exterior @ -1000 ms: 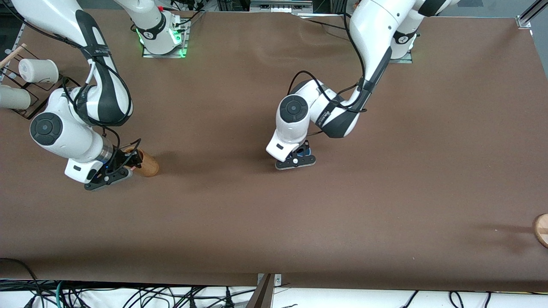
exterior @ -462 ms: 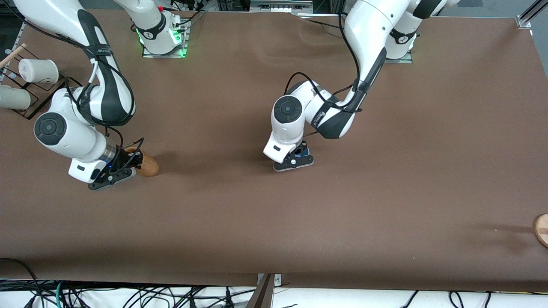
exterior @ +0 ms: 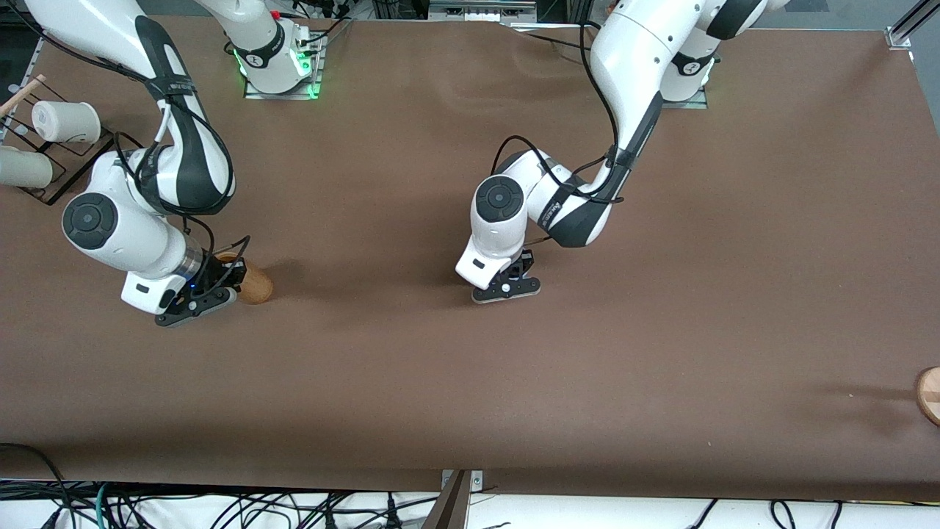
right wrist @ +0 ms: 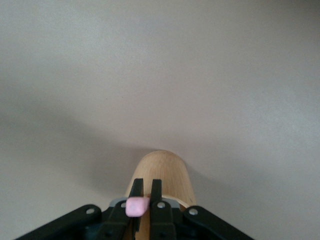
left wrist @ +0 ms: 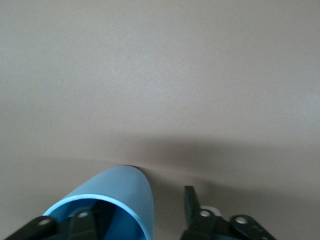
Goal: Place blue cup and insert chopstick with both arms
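The blue cup [left wrist: 120, 200] stands on the brown table under my left hand; the front view hides it. My left gripper [exterior: 508, 285], also in the left wrist view [left wrist: 137, 205], is open and straddles the cup's wall. One finger is inside the cup and the other finger [left wrist: 191, 200] is outside, apart from the wall. My right gripper [exterior: 209, 288], also in the right wrist view [right wrist: 145, 189], is shut on the pink chopstick [right wrist: 137, 206]. It is just over the mouth of a brown wooden cup [exterior: 255, 285], which also shows in the right wrist view [right wrist: 165, 175].
A black wire rack with white cups [exterior: 64, 121] stands at the right arm's end of the table. A round wooden piece [exterior: 929, 393] lies at the table's edge at the left arm's end.
My left hand is still over the blue cup, which peeked out under it before and is now covered. My right gripper has shifted slightly toward the wooden cup.
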